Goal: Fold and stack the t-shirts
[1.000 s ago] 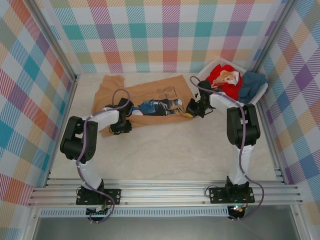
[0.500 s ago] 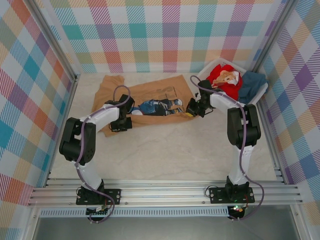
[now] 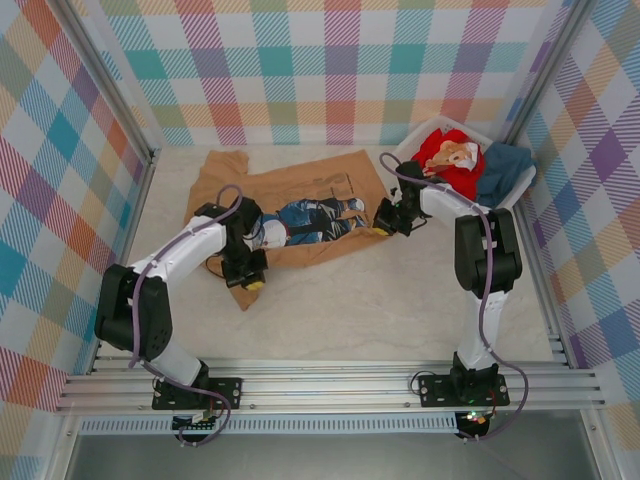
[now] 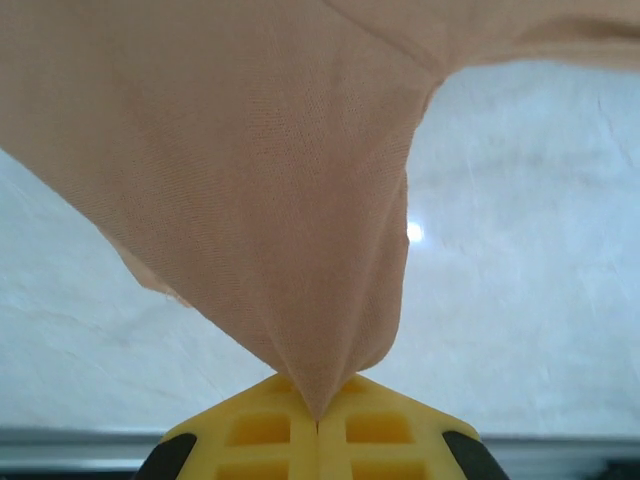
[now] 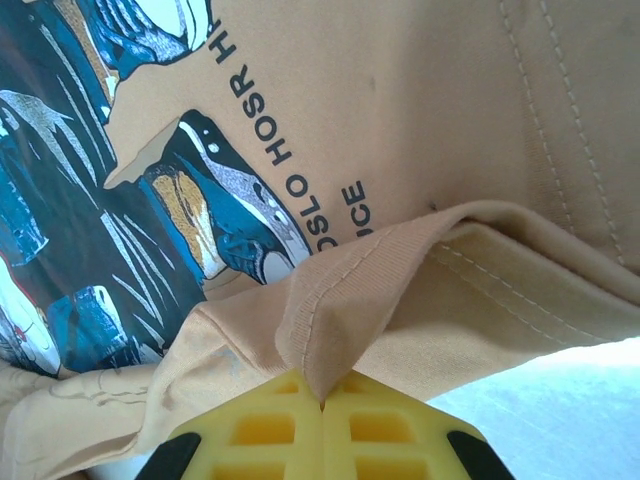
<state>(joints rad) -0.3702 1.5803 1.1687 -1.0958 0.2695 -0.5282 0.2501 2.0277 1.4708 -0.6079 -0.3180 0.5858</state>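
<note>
Tan-brown t-shirt [image 3: 310, 185] lies spread far-centre, its near-left corner clamped by the left gripper [image 4: 318, 425], its right hem by the right gripper [image 5: 322, 403]. The thin left pinch could be lost under tension.

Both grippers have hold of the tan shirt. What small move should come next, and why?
Probably the left gripper should draw its corner of the tan shirt further toward the near side, while the right gripper holds the hem about where it is. Both sets of jaws are shut on cloth, and the left-held corner sits much nearer than the right-held one, so the left pull is already under way against the right hold.
</note>
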